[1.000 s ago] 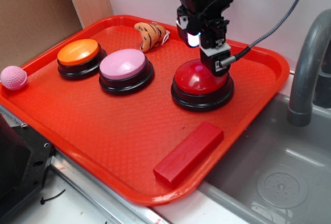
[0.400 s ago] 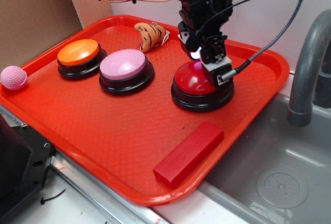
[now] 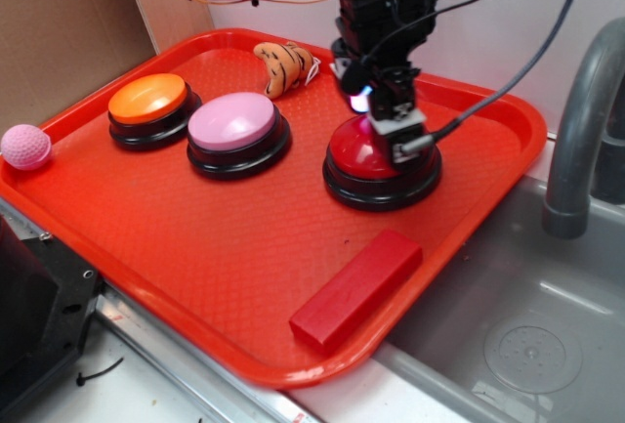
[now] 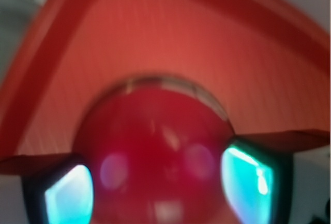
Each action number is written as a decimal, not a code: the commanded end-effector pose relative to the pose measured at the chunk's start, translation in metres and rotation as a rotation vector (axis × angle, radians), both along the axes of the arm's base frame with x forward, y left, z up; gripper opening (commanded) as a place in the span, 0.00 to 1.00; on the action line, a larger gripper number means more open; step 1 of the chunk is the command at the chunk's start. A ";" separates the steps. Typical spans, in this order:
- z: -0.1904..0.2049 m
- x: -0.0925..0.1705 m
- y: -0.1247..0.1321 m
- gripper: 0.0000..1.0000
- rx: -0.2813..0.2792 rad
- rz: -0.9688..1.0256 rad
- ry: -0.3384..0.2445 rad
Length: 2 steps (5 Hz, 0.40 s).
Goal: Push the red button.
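- The red button [image 3: 376,154], a glossy round dome on a black circular base, is seen right of centre in the exterior view, on the orange-red tray [image 3: 195,247], whose floor is covered with a fine pebbled texture
- In the wrist view the red button [image 4: 155,157] fills the lower middle of the frame, blurred, with soft pale highlights on its shiny surface
- The hand [image 3: 386,128] is set directly over the dome from above, its tip at the top of the button; contact appears likely but cannot be confirmed
- Nothing is gripped by the hand; two teal-lit fingertips [image 4: 70,195] are seen at the lower corners of the wrist view, spread to either side of the dome, so a fairly wide opening is shown
- Three dome buttons are counted: the red one, an orange button [image 3: 148,101] at upper left and a pink button [image 3: 234,122] just right of it, both flatter-topped on black bases
- One flat rectangular red block [image 3: 356,288] lies at the tray's lower right edge
- One dimpled pink ball [image 3: 24,146] rests at the tray's left rim, and one orange striped soft toy [image 3: 283,66] lies at the top
- A grey curved faucet [image 3: 581,140] and a grey sink basin [image 3: 518,335] are seen at the right
- Compared with the frame a second earlier, the hand has been lowered and shifted slightly left over the dome; all other objects are unchanged
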State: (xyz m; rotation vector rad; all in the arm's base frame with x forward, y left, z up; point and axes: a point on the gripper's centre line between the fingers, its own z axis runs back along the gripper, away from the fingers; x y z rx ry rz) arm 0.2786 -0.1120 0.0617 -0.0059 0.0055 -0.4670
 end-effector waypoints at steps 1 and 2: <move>0.054 0.007 -0.004 1.00 0.004 0.000 -0.119; 0.068 0.003 -0.003 1.00 0.017 0.015 -0.124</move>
